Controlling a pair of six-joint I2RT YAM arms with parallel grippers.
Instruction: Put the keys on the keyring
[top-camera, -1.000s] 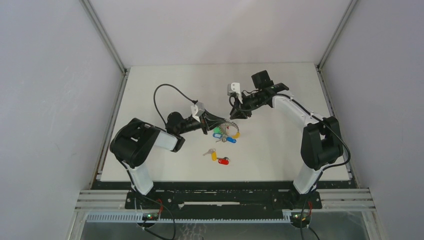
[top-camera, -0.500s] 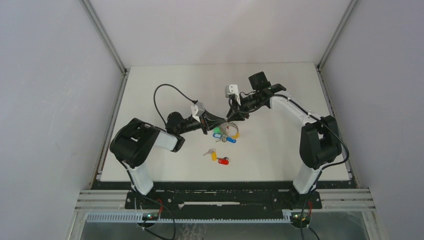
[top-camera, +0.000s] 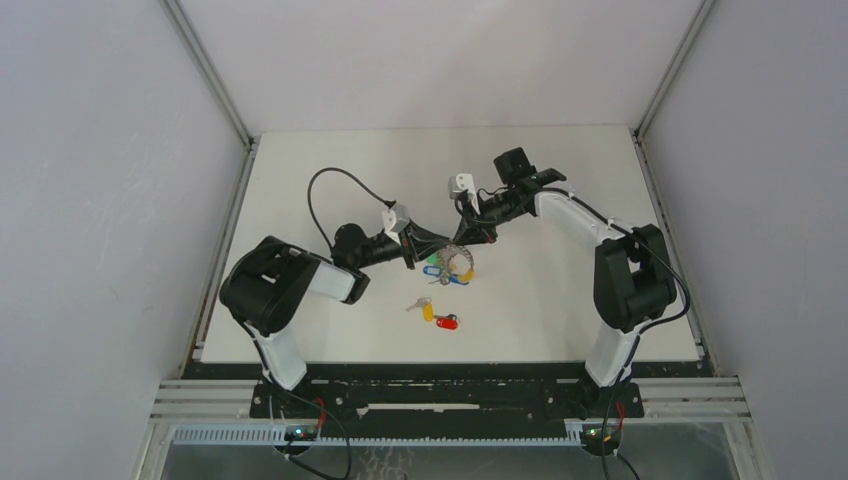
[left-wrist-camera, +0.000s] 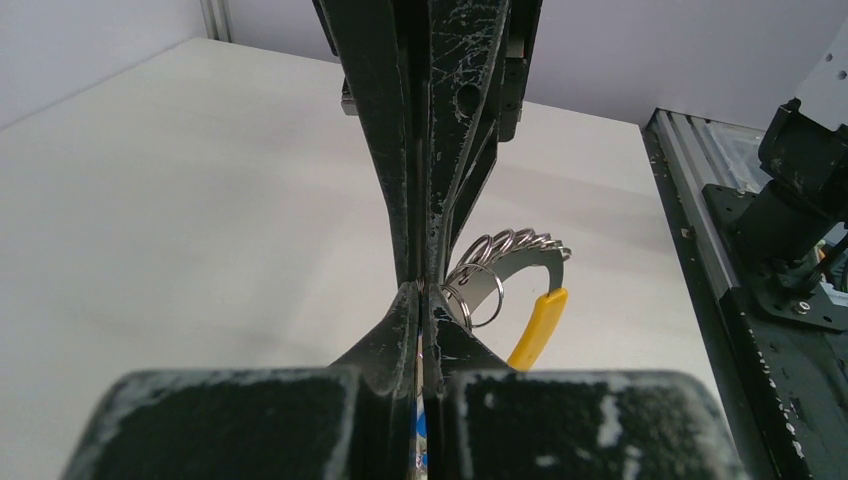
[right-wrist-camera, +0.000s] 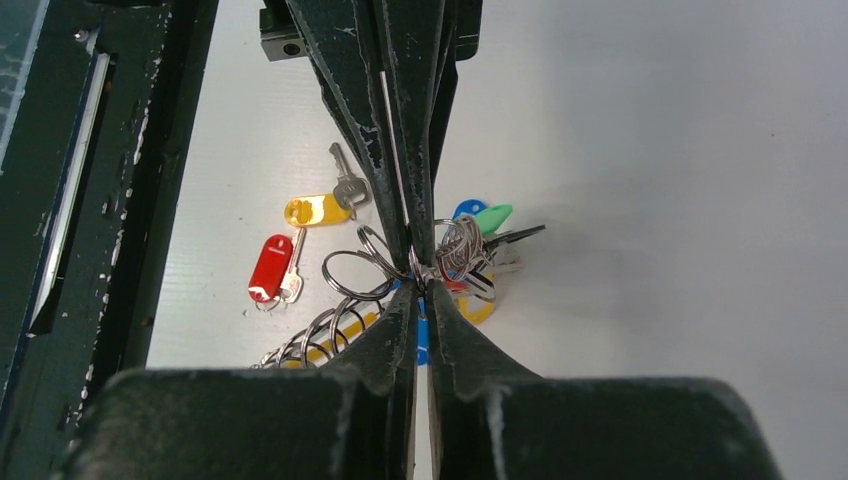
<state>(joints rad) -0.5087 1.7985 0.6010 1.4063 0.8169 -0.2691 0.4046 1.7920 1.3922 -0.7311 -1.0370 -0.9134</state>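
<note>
The keyring (top-camera: 457, 266), silver rings with green and blue tags and a yellow band, hangs in the air over mid-table. My left gripper (top-camera: 441, 250) and right gripper (top-camera: 468, 238) meet tip to tip over it. In the left wrist view my left gripper (left-wrist-camera: 422, 288) is shut on a thin ring, with the silver rings (left-wrist-camera: 505, 262) and yellow band (left-wrist-camera: 537, 325) just to the right. In the right wrist view my right gripper (right-wrist-camera: 417, 272) is shut on a ring of the keyring (right-wrist-camera: 465, 255). The two loose keys lie nearer the bases: a yellow-tagged key (top-camera: 428, 311) (right-wrist-camera: 318, 209) and a red-tagged key (top-camera: 447, 322) (right-wrist-camera: 272, 268).
The white table (top-camera: 560, 300) is walled by grey panels on the left, right and back. A black cable (top-camera: 322, 190) loops over the table behind the left arm. A metal rail (top-camera: 450, 395) runs along the near edge.
My right gripper has moved slightly left and shut on the keyring and now meets the left gripper's tips. The left arm and the loose keys have not moved.
</note>
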